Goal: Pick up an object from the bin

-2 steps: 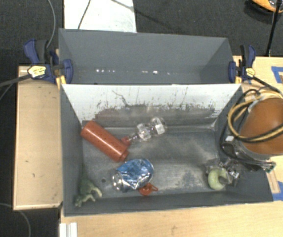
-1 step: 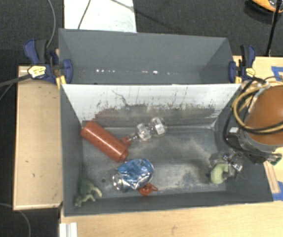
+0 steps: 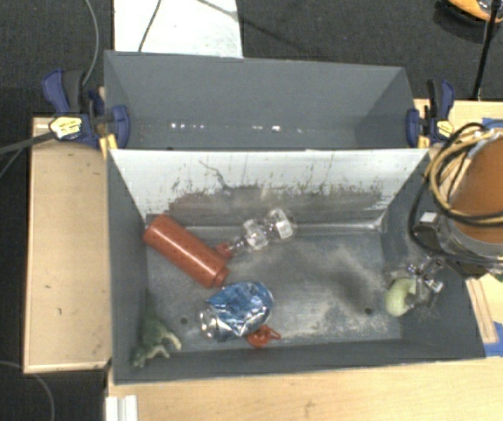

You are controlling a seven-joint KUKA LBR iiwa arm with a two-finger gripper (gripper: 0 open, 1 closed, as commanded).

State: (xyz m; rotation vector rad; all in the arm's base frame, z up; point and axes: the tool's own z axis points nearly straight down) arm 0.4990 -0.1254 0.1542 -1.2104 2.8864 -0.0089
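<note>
Camera view: the claw [image 3: 420,281] hangs low by the right wall of the bin [image 3: 260,95], just beside a small pale-green oval lump [image 3: 398,302] whose long axis runs roughly top to bottom. I cannot tell how wide the claw is.

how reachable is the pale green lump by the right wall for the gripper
Probably yes: the gripper sits right beside the pale green lump, nothing lies on it, though the bin's right wall is close.
</note>
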